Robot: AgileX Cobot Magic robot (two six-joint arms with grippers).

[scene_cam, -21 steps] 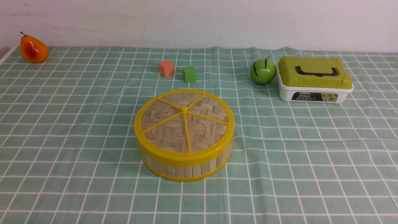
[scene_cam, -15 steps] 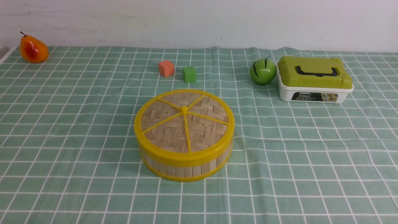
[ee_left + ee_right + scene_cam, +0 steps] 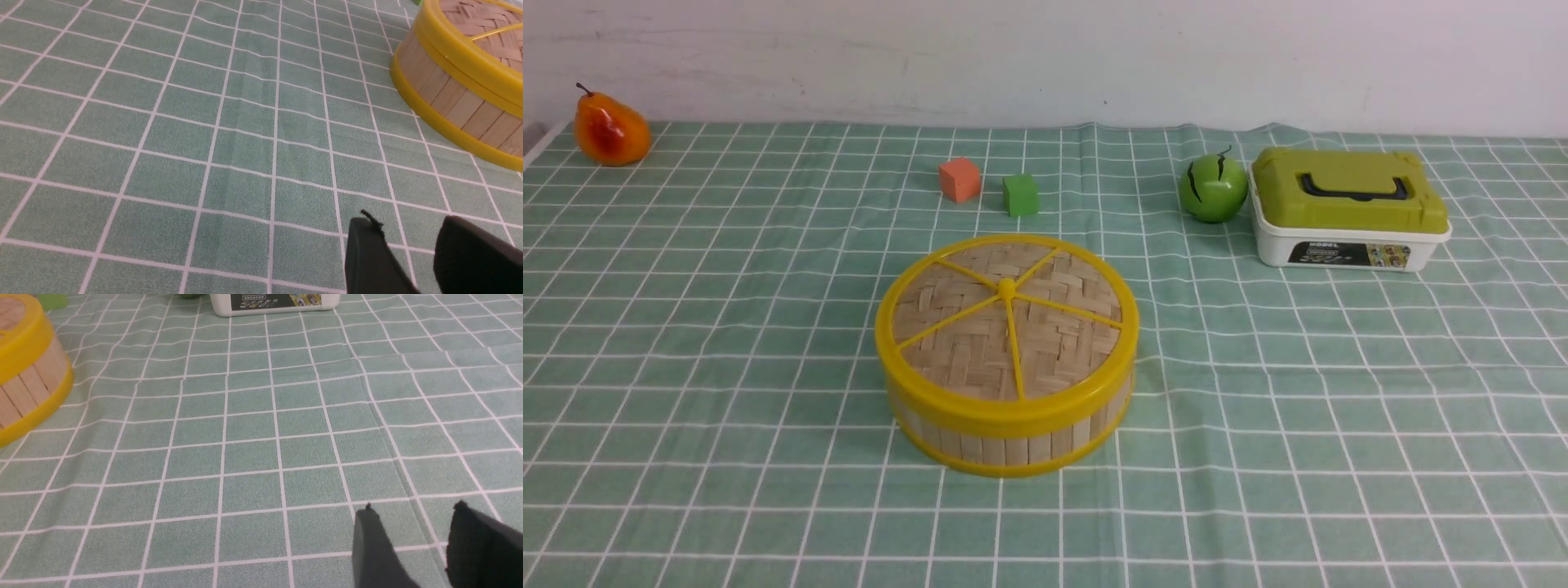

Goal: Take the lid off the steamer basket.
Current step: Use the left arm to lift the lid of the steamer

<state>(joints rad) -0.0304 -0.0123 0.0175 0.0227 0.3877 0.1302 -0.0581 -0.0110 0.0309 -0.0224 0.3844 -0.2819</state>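
The lid (image 3: 1006, 322), woven tan bamboo with a yellow rim and spokes, sits closed on the steamer basket (image 3: 1013, 441) in the middle of the green checked cloth. Neither gripper shows in the front view. In the left wrist view the left gripper (image 3: 408, 228) is open and empty over bare cloth, with the steamer basket (image 3: 449, 96) and the lid (image 3: 461, 49) some way off. In the right wrist view the right gripper (image 3: 412, 512) is open and empty over bare cloth, with the steamer basket (image 3: 24, 388) far to one side.
A white box with an olive-green lid (image 3: 1347, 208) and a green apple (image 3: 1213, 188) stand at the back right. An orange cube (image 3: 959, 179) and a green cube (image 3: 1020, 194) lie behind the basket. A pear (image 3: 609, 126) is at the far back left.
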